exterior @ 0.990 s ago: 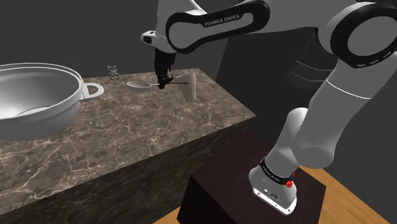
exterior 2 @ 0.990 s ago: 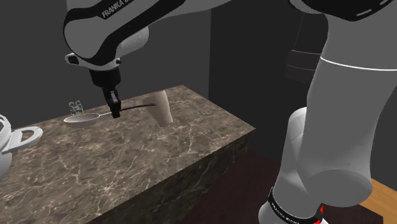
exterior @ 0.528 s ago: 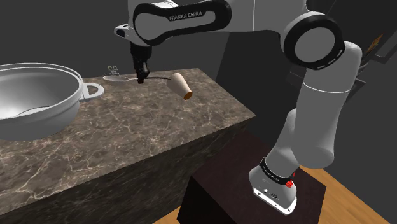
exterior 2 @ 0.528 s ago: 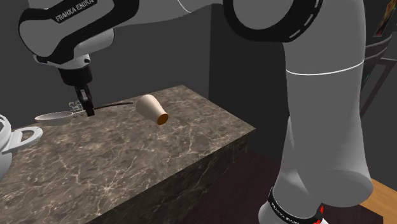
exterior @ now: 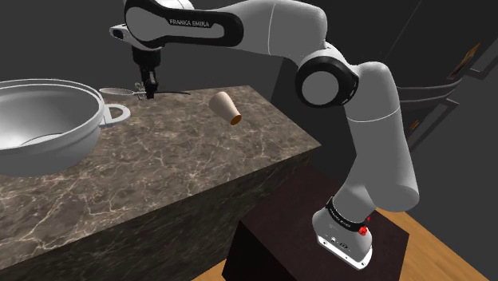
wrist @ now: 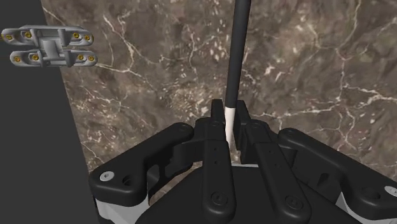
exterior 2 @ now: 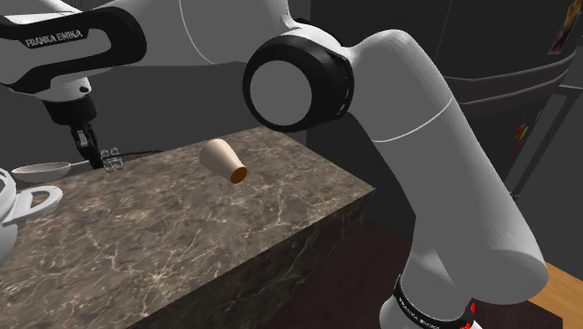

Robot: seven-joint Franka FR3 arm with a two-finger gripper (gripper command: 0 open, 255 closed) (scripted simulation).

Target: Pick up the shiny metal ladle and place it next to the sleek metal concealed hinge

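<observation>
Jutting from the clamped pincer (wrist: pixel 233 127): ladle (wrist: pixel 238 57).

obstacles: big pot (exterior: pixel 48 120) at shoulder view's left, tipped cup (exterior: pixel 225 108) right of it | free: bare counter (exterior: pixel 167 164) between, seemingly

I see the same marble counter (exterior: pixel 191 164) through both exterior cameras, from beside the stand (exterior: pixel 271 239); my wrist camera looks down on it, close.

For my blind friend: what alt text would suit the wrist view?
The black gripper clasps the ladle by its thin dark handle above a brown marbled counter. A small metal hinge lies at the counter's edge, apart from the ladle.
</observation>
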